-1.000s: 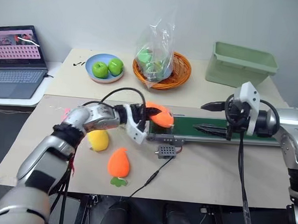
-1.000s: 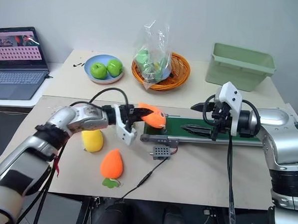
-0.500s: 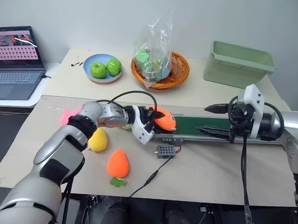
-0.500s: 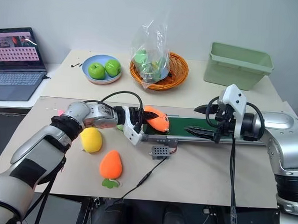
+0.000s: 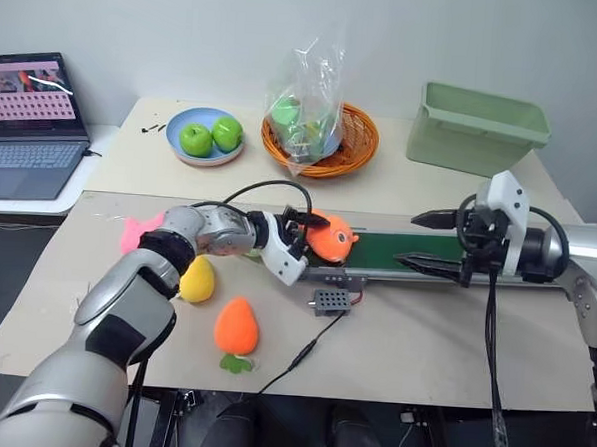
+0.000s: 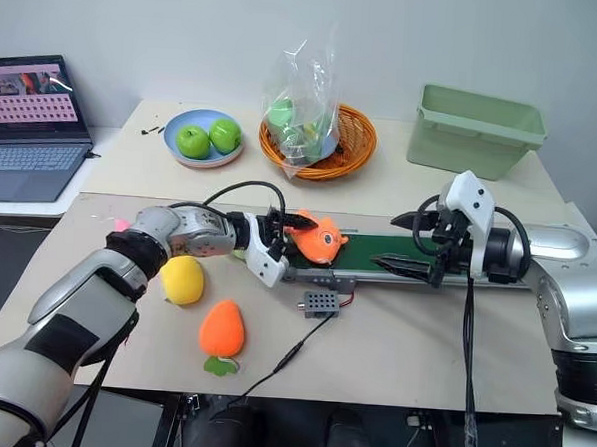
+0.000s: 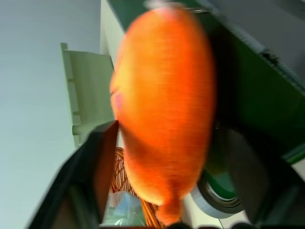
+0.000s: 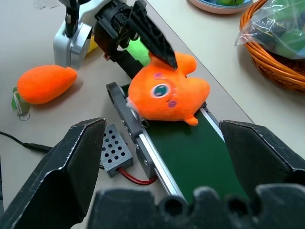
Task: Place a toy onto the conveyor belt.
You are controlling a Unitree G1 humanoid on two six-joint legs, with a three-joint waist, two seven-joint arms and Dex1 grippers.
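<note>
The toy (image 5: 330, 238), a bright orange plush fish with one eye showing, lies on the left end of the conveyor belt (image 5: 382, 251), a dark green strip in a grey frame. My left gripper (image 5: 316, 234) is open around the toy. In the right wrist view one of its black fingers (image 8: 152, 36) lies over the toy's (image 8: 164, 95) top. In the left wrist view the toy (image 7: 162, 109) sits between the spread fingers (image 7: 95, 162), with a gap on one side. My right gripper (image 5: 408, 237) hovers open over the middle of the belt, holding nothing.
A small grey box (image 5: 332, 302) with a cable lies in front of the belt. An orange carrot plush (image 5: 237, 325), a yellow plush (image 5: 197, 278) and a pink plush (image 5: 138, 230) lie at front left. Behind stand an apple plate (image 5: 208, 139), a basket (image 5: 323, 135), a green bin (image 5: 479, 128) and a laptop (image 5: 34, 120).
My left gripper has sunk a little with the toy and opened. The toy now rests on the belt's end, rolled so its eye shows. My right gripper has stayed put.
</note>
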